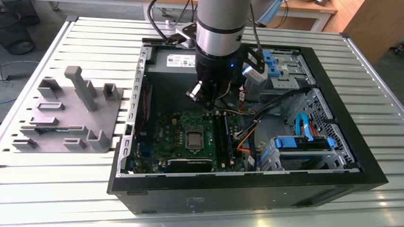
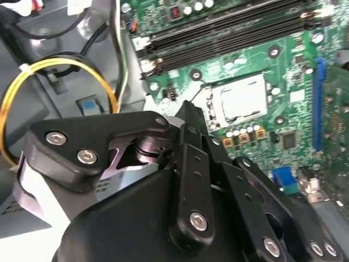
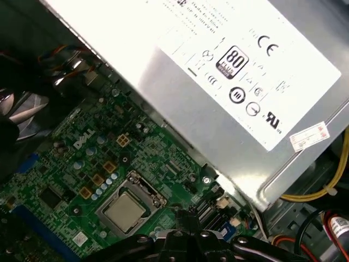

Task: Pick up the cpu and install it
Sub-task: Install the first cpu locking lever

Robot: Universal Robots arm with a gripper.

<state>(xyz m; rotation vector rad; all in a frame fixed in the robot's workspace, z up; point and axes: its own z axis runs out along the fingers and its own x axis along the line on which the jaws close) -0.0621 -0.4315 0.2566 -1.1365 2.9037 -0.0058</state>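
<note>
The claw [image 2: 188, 109] fills the lower half of the second wrist view, its black fingers [image 2: 192, 136] drawn together to a narrow tip with nothing showing between them; it looks closed and empty. In the exterior view the claw [image 1: 207, 105] hangs inside the open computer case [image 1: 353, 165], above the upper edge of the green motherboard [image 1: 167, 137].

Just past the fingertips in both wrist views lies the cpu [image 2: 242, 99], pale and silvery, already sitting flat inside its dark socket frame [image 2: 210, 101]. In the first wrist view the cpu [image 3: 124, 210] is at lower centre, with the socket's metal rim around it. In the exterior view the cpu [image 1: 194, 138] is a small grey square in the middle of the board, below the claw in the frame.

Beyond it run the long black memory slots [image 2: 229, 30] across the top of the second wrist view, and the silver power supply [image 3: 218, 82] fills the upper right of the first wrist view. Yellow and black cables [image 2: 60, 71] loop near the claw at upper left.

The risks, as I judge them: the closed tip could scrape the chip or knock it askew if it drops off-centre, and the loose cables could snag on the wrist as it moves.
</note>
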